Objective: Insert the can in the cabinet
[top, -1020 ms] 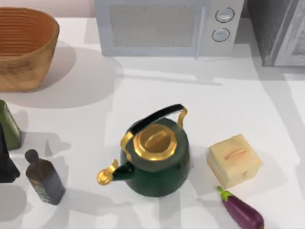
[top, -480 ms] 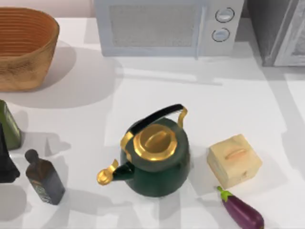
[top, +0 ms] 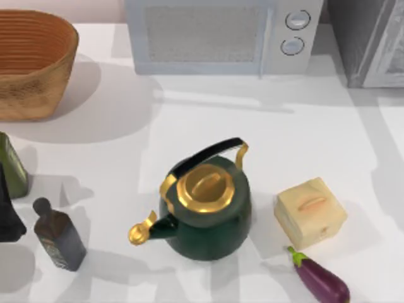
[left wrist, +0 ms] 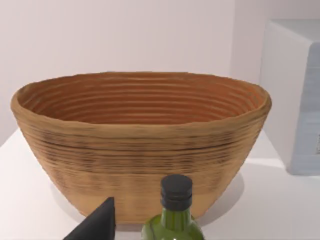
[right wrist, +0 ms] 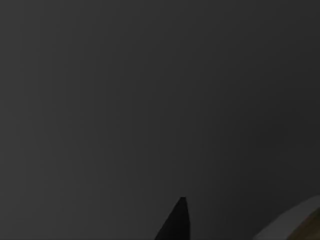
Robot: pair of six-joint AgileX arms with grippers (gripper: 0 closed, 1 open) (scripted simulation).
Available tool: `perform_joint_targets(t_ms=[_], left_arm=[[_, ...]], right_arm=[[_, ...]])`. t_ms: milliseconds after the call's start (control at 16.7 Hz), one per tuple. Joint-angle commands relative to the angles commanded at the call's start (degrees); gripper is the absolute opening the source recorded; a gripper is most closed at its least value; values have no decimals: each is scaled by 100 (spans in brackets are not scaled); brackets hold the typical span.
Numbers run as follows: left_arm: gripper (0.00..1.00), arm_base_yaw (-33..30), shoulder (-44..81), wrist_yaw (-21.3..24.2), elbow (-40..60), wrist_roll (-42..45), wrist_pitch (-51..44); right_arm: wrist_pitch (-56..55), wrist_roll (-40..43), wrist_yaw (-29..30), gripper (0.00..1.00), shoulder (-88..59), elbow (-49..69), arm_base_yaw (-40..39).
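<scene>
Top view: cabinet at the desk's far right corner, beside the microwave; kettle mid-desk, tan box and eggplant to its right. Left claw at the left edge near the dark bottle; state unclear. Left wrist view: basket, green bottle. Right wrist view: dark.

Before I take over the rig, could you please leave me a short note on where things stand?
Left claw: parked at the table's left edge, beside the green bottle.
The right wrist view is dark.
Cabinet: far right corner, next to the microwave.
Done: I cannot confirm that the can is inside.
Left: locate the can, then finish the insertion if needed.
</scene>
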State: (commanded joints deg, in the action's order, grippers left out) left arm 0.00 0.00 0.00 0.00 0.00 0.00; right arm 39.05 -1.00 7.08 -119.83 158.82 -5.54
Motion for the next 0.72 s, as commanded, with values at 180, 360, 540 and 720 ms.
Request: perform_joint_targets(t_ms=[180,360,540,720], left_arm=[[100,0,0,0,0,0,0],[100,0,0,0,0,0,0],[100,0,0,0,0,0,0],[100,0,0,0,0,0,0]], right_arm=[[0,0,0,23,0,0,0],[0,0,0,45,0,0,0],[0,0,0,68,0,0,0],[0,0,0,90,0,0,0]])
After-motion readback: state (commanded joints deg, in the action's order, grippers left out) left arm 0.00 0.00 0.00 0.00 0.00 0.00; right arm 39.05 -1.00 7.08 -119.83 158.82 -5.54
